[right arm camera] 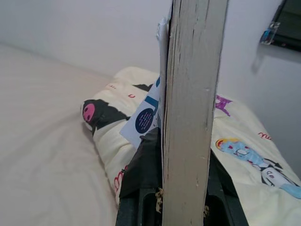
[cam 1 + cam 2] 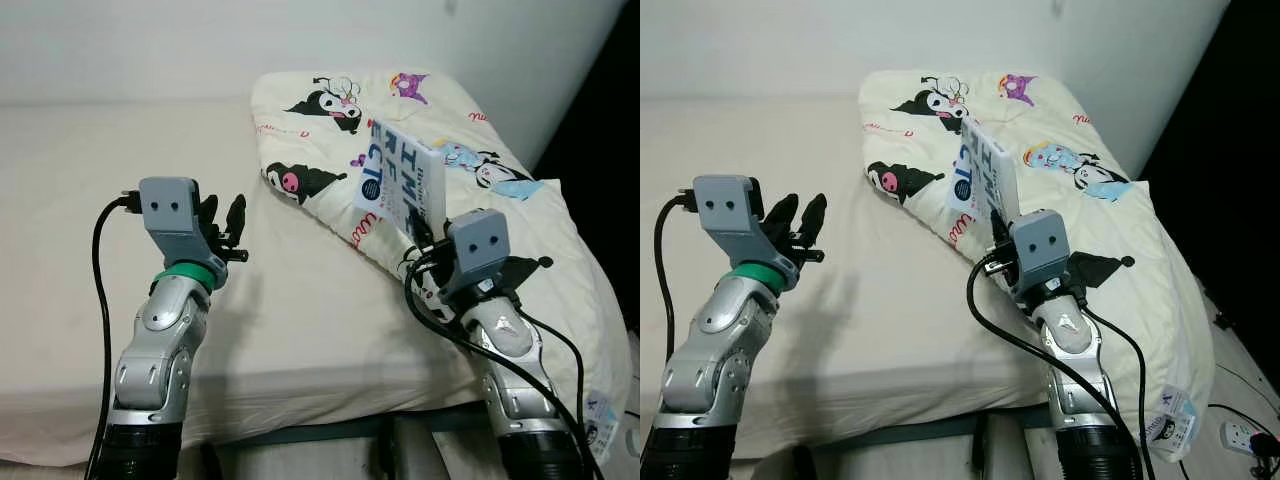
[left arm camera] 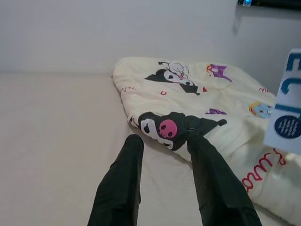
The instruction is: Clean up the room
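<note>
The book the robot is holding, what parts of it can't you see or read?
- Book, eye views: the cover's big blue letters are tilted and cut short; the small print is too small to read.
- Right wrist view: the page edges face the camera, hiding most of the cover.
- Left wrist view: the picture's edge cuts off most of the book.
- Right gripper: the book covers where its fingers pinch.

The right gripper [image 1: 181, 188] clamps a book [image 1: 190, 113] edge-on, its pale page block upright between the black fingers [image 1: 141, 169]. Beyond lie a cartoon-print quilt [image 1: 244, 155] on the bed sheet [image 1: 42, 136] and a white wall [image 1: 94, 33].
</note>
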`<state>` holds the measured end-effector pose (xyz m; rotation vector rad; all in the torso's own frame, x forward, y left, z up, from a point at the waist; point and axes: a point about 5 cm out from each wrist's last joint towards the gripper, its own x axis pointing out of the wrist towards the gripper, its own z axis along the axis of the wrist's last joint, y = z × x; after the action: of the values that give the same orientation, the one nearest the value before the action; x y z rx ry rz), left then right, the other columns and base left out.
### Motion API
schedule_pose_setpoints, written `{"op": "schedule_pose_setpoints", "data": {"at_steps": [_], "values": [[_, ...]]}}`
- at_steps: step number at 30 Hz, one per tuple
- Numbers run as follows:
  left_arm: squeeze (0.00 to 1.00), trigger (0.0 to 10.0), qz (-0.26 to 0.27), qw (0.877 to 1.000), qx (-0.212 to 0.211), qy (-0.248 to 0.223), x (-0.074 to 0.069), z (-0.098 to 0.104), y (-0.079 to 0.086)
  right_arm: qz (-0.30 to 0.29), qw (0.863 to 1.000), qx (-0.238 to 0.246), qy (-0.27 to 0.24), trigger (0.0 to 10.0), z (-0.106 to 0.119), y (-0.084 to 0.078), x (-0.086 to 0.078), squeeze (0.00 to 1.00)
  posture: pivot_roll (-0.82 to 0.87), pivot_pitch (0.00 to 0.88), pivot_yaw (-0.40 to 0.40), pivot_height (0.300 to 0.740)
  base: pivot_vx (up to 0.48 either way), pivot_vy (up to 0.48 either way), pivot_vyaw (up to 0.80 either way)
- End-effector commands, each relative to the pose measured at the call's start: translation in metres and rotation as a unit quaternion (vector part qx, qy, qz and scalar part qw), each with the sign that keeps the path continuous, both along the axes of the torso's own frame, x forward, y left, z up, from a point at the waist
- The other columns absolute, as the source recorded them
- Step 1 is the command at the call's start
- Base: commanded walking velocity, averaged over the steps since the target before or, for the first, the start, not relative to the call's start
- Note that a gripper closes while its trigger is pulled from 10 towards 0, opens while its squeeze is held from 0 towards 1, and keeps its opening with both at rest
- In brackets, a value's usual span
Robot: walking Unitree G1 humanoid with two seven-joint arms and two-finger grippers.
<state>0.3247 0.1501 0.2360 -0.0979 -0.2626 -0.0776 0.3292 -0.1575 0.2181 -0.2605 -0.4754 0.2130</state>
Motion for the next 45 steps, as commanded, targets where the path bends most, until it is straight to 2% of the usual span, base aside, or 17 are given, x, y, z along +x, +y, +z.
{"op": "schedule_pose_setpoints", "data": {"at_steps": [1,4,11,34,45], "values": [[0.00,10.0,0.004,1.000,0.016,0.024,0.000,-0.012,0.000,-0.004,1.000,-0.001,-0.020,10.0,0.002,0.001,-0.004,0.00,-0.12,0.045,0.072,0.581,0.000,0.000,0.00],[0.00,10.0,0.006,0.999,0.035,0.034,0.001,-0.020,0.001,-0.008,1.000,0.006,-0.028,10.0,0.004,0.001,-0.004,0.00,-0.12,0.042,0.081,0.596,0.000,0.000,0.00],[0.00,10.0,0.009,0.998,0.043,0.054,0.004,-0.030,0.007,-0.014,0.999,0.016,-0.036,10.0,0.005,0.001,-0.004,0.00,-0.12,0.040,0.084,0.620,0.000,0.000,0.00],[0.00,10.0,-0.034,0.997,0.035,0.057,0.007,-0.030,-0.009,-0.022,0.999,0.017,-0.031,10.0,0.003,-0.001,-0.003,0.00,-0.13,0.025,0.087,0.717,0.000,0.000,0.00],[0.00,10.0,-0.039,0.997,0.043,0.058,0.007,-0.031,-0.011,-0.032,0.998,0.033,-0.031,10.0,0.000,-0.002,-0.002,0.00,-0.13,0.018,0.092,0.722,0.000,0.000,0.00]]}}
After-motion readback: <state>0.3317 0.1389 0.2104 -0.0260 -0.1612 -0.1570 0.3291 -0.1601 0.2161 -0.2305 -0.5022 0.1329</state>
